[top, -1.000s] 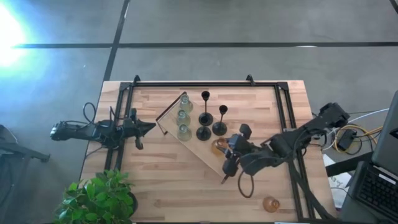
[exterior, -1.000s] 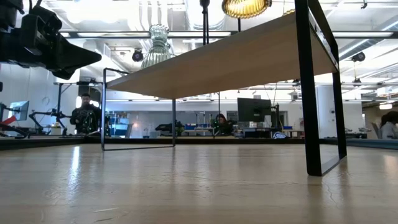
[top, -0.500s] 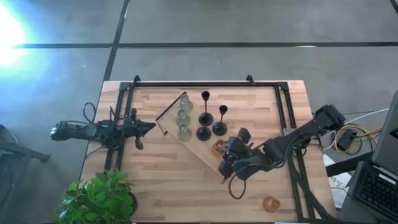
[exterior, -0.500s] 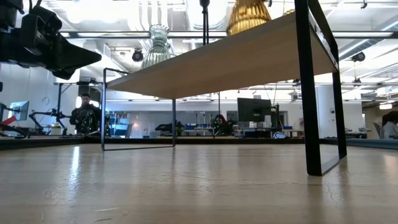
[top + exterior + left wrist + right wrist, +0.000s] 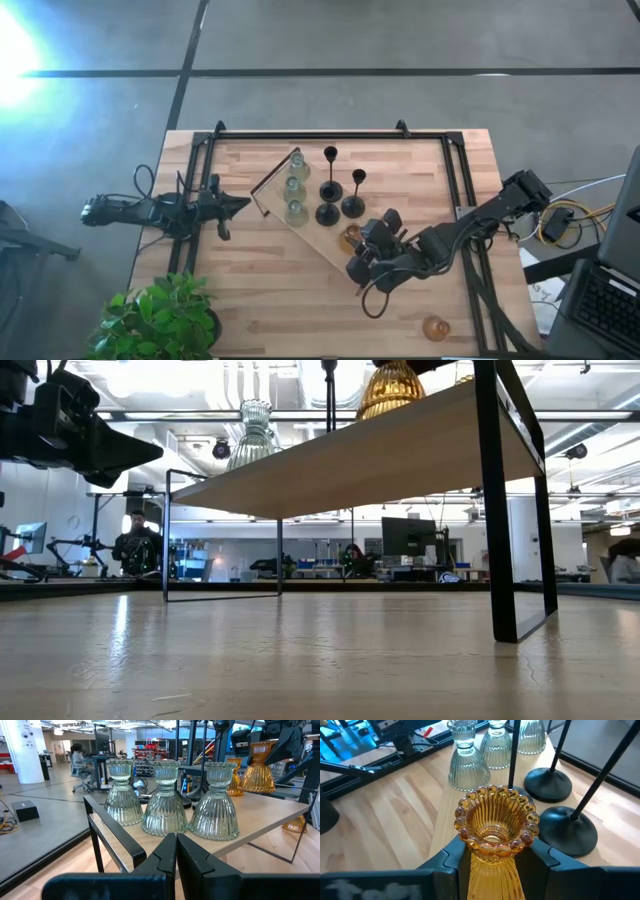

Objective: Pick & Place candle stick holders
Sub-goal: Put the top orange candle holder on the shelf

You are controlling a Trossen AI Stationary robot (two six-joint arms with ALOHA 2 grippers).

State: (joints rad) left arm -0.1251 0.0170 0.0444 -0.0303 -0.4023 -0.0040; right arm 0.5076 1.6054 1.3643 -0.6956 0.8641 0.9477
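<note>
your right pincer is pinching an amber holder upright over the board, at 5 o'clock from the black ones, ready to set it down; left pincer pressed together.

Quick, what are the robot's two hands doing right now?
Left gripper: shut, holding nothing.
Right gripper: shut on an amber candle holder.

Wooden table carrying a raised wooden board on black handle legs. On the board: three pale green glass holders in a row along its far-left edge, three black stemmed holders just beside them, one amber holder nearer the centre. A second amber holder stands directly on the table, well apart from the board.
</note>
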